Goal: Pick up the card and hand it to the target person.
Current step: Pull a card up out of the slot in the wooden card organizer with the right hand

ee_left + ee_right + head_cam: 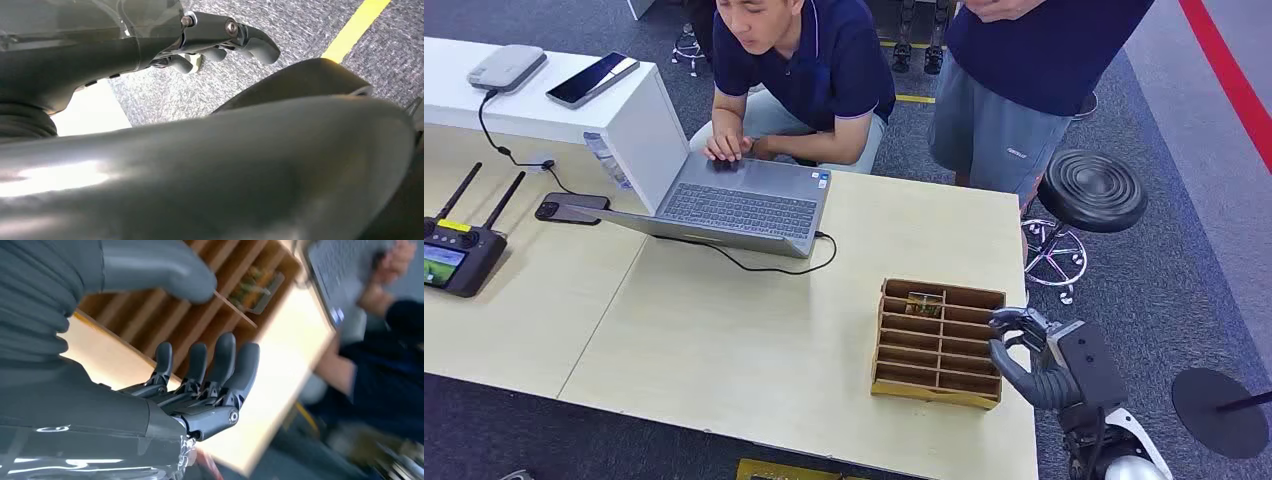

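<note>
1. The table [754, 350] stretches out ahead of the right hand [1022, 352], which hovers at its right edge, just beside the wooden divider box [939, 343].
2. Well beyond the hand, a seated person [809, 75] works at a laptop [742, 205]; a second person [1014, 90] stands further off. Which one is the target, I can't tell.
3. That divider box sits just beside the fingertips, slot walls packed tight.
4. Right hand: empty, thumb [165, 267] held apart from fingers [220, 365] that are loosely spread and a little bent. Ready, not gripping.
5. Left hand [220, 42] hangs low over carpet, fingers bent inward, nothing visible in them; open or closed, I can't say.
6. The card [923, 301] stands in a far-row slot, away from the hand, across the box.

The risk: thick fingers in a narrow slot. They could catch a divider and drag the light box, or pinch just the card's edge so it slips during the hand-over.
</note>
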